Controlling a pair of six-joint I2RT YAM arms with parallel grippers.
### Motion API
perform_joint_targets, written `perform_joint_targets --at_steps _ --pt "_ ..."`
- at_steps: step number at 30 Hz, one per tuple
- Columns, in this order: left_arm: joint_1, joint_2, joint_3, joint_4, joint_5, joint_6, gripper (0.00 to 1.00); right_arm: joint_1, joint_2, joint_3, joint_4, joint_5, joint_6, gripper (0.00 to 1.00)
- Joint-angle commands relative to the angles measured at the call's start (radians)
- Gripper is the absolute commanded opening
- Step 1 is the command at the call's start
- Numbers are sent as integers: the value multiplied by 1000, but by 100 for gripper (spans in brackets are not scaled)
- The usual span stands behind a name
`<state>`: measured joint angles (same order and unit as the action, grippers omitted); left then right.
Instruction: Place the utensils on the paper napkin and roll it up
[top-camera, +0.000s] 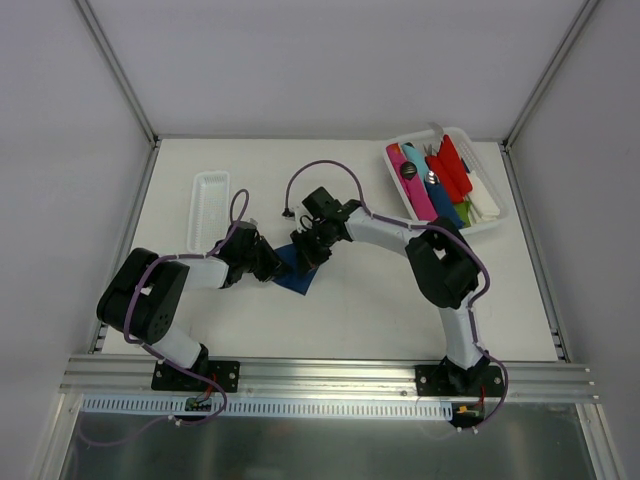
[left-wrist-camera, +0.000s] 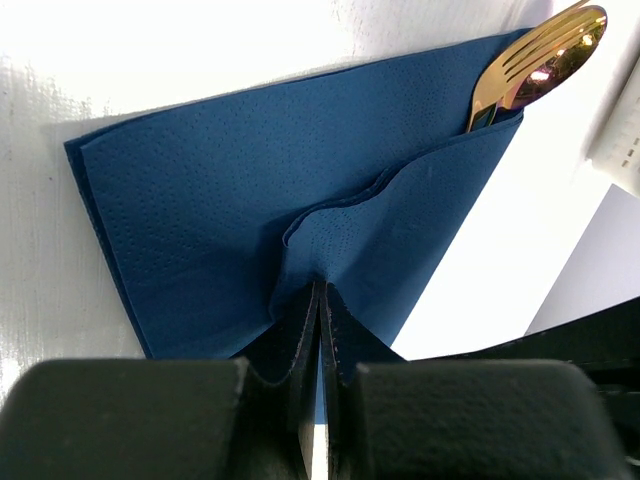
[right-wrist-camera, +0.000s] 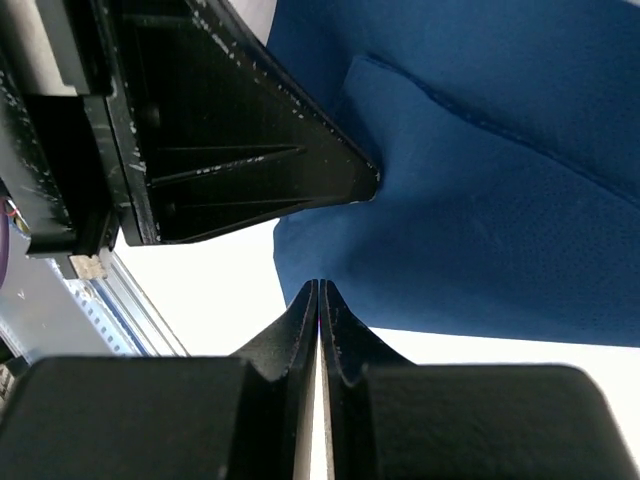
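Observation:
The navy paper napkin (top-camera: 297, 276) lies mid-table between both arms, one flap folded over (left-wrist-camera: 400, 230). Out of its far corner stick the utensils (left-wrist-camera: 540, 50), a shiny gold-copper fork and spoon head; their handles are hidden under the fold. My left gripper (left-wrist-camera: 320, 290) (top-camera: 270, 262) is shut, pinching the raised edge of the folded flap. My right gripper (right-wrist-camera: 318, 285) (top-camera: 308, 250) is shut too, its tips meeting at the near edge of the napkin (right-wrist-camera: 480, 230) and seemingly pinching it. The left gripper's black finger (right-wrist-camera: 230, 130) shows close above in the right wrist view.
A narrow white tray (top-camera: 209, 205) lies at the back left. At the back right a white basket (top-camera: 420, 135) holds pink, red, blue and white rolled napkins with utensils. The two grippers are almost touching over the napkin. Frame posts and walls border the table.

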<state>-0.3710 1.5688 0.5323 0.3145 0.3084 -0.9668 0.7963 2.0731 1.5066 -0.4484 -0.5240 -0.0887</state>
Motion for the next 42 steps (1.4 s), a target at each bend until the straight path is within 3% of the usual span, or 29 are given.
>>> perform_joint_targets --at_steps 1,18,24,31,42 --pt "15 37 -15 -132 -65 63 0 -5 -2 12 33 1 26 5" --pt "17 36 -26 -130 -66 66 0 -25 119 92 54 73 4 5" --pt "18 39 -26 -132 -63 73 0 -75 120 99 59 39 29 5" --pt "18 42 -23 -130 -60 76 0 -82 55 103 85 -108 63 8" --pt "20 42 -22 -134 -57 80 0 -52 97 130 57 -59 18 8"
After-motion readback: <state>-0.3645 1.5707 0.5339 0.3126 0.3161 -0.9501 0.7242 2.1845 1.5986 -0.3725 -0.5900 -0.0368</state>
